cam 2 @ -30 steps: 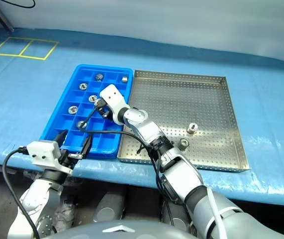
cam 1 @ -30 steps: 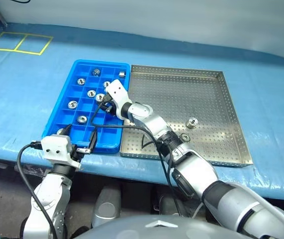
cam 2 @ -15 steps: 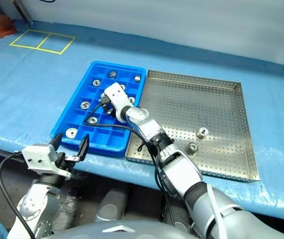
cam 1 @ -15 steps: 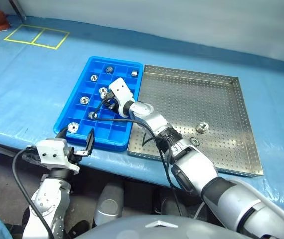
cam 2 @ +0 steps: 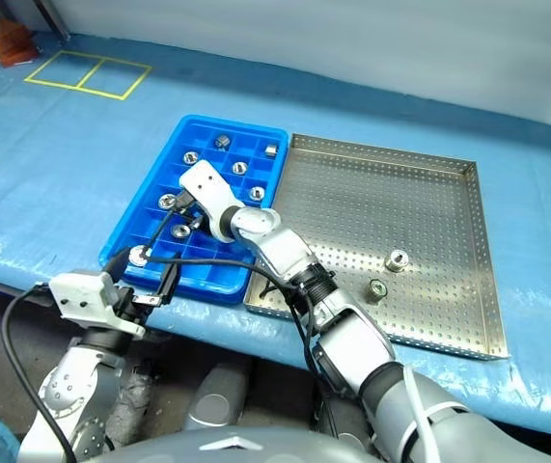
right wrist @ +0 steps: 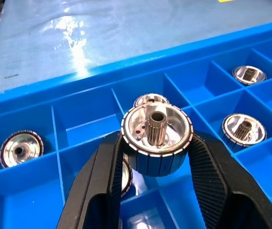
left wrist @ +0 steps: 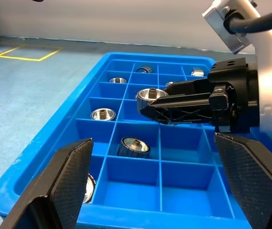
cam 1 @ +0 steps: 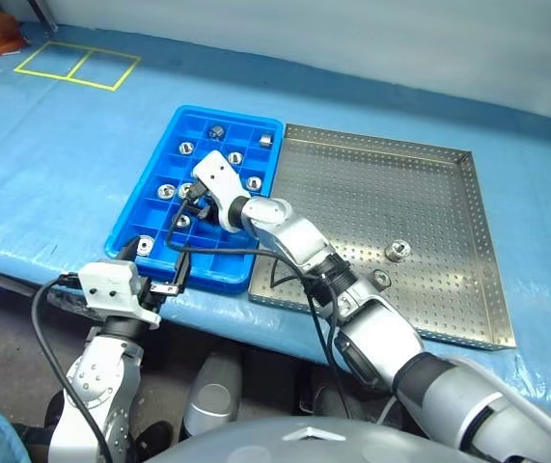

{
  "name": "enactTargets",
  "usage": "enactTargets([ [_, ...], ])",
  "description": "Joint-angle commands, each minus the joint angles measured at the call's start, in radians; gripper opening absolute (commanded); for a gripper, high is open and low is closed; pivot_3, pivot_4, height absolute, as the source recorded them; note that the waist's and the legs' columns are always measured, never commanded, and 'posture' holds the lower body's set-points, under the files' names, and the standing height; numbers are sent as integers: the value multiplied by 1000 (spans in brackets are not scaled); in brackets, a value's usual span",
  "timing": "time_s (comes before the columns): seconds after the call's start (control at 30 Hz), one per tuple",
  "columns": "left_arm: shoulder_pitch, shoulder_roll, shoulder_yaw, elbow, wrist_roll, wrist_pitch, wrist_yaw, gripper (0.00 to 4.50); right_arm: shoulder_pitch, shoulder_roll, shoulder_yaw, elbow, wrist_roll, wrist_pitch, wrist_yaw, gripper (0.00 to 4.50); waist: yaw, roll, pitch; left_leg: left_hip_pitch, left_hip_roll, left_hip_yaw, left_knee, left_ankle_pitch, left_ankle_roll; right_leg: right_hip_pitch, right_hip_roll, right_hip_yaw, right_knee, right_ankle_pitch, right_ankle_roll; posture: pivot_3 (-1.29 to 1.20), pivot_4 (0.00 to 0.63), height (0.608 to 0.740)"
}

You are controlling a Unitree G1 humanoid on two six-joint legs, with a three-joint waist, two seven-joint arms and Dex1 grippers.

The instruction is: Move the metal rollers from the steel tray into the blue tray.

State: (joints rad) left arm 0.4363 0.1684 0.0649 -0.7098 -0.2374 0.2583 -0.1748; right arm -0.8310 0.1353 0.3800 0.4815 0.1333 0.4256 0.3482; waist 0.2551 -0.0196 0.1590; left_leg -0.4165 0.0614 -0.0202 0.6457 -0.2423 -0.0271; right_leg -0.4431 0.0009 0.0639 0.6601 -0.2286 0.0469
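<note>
- While the right gripper point(cam 1: 190, 196) reaches over the blue tray point(cam 1: 130, 229) in the left eye view, its fingers are closed on a roller, though the part itself is too small to make out here. The blue tray lies just left of the steel tray point(cam 1: 468, 251), their long sides touching, both on a blue table cover point(cam 1: 43, 164). Two rollers point(cam 1: 397, 251) stand in the steel tray near its front right part; a third one point(cam 1: 380, 279) sits close to the front rim beside the right arm. Several rollers lie in separate compartments of the blue tray. The left gripper point(cam 1: 156, 273) hangs at the near edge of the blue tray, jaws spread wide and empty.
- Seen from the right eye, the layout is the same: right gripper point(cam 2: 184, 200) above the middle compartments, left gripper point(cam 2: 145, 280) at the tray's near rim.
- Looking along the left wrist, both wide black pads point(left wrist: 71, 174) frame the blue tray, nothing between them. Beyond, the right gripper point(left wrist: 147, 100) holds a roller point(left wrist: 151, 94) above the compartments.
- From the right wrist, the two ribbed fingers point(right wrist: 105, 181) clamp a roller point(right wrist: 156, 138) by its sides, hub upward, clear of the tray floor. More rollers rest in compartments below and around it.
</note>
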Motion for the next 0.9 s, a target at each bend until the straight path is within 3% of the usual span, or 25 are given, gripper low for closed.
enactTargets([
  [0.03, -14, 8, -7, -10, -2, 4, -8, 4500, 19, 100, -49, -74, 20, 14, -56, 1671, 1, 0, 0, 0, 0, 0, 1, 0, 0, 0, 0, 0, 0, -1, -2, 460, 150, 740],
  [0.9, -23, 4, -9, 0, -6, 9, -22, 4500, 13, 3, 15, -5, -182, 130, -129, 1671, 1, 0, 0, 1, 0, 1, 2, 1, -2, 1, 0, 1, 0, -1, -3, 450, 150, 740],
])
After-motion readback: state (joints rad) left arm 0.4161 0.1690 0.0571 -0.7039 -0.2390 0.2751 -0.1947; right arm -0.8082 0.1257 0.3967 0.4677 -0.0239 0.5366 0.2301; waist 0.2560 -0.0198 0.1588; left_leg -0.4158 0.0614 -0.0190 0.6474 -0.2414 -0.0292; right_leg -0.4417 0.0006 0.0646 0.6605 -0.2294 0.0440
